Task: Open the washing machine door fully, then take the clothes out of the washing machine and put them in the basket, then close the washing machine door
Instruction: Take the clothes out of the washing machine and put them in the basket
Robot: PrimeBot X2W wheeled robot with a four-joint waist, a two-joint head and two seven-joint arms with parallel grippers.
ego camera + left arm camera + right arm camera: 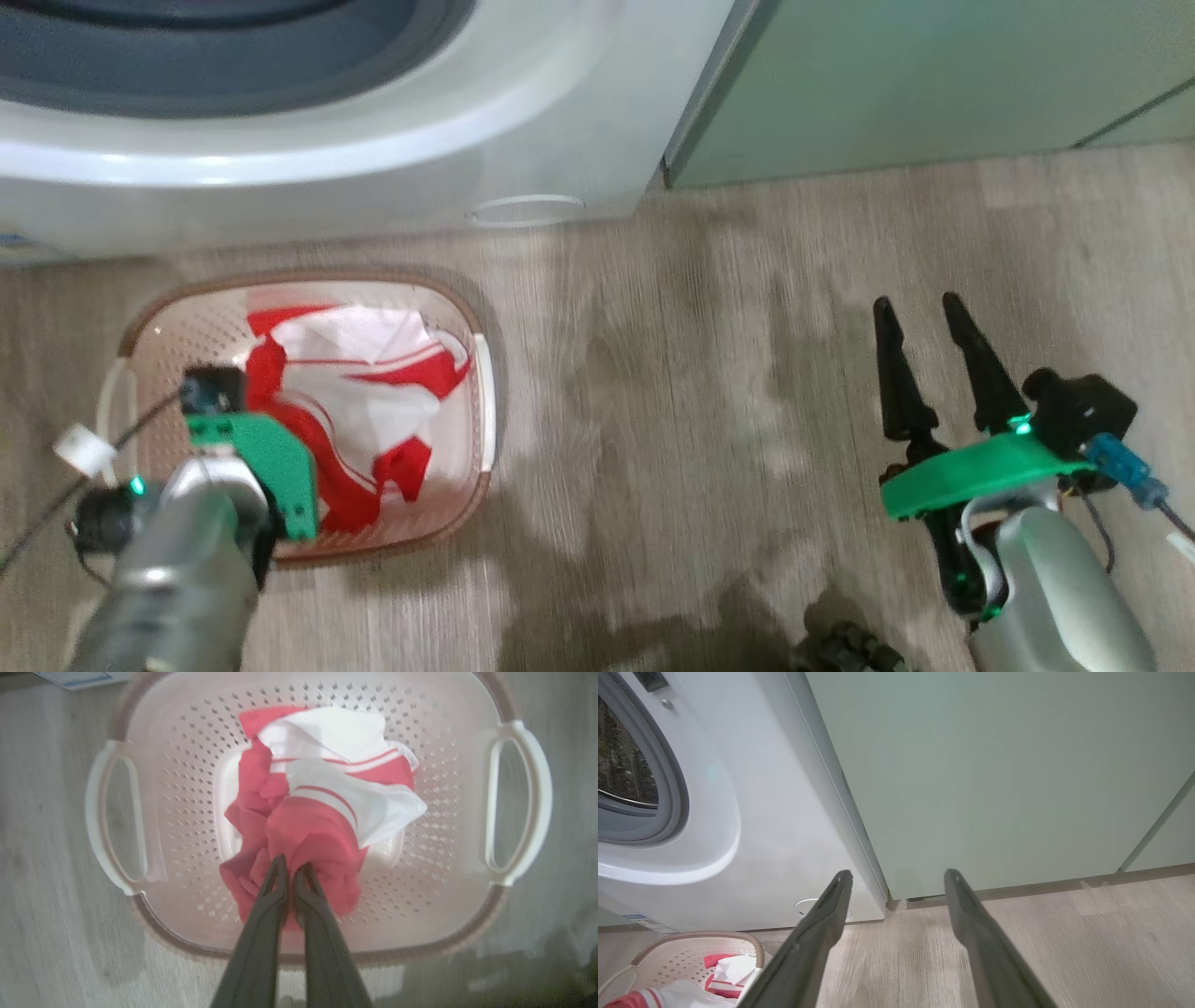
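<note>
While left hand [290, 867] points down into basket [187, 765], clamped on clothes [308, 835], right hand [917, 303] apart, above floor

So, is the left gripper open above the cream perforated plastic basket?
No, the left gripper is shut on the bright red and white fabric garment in the basket.
</note>
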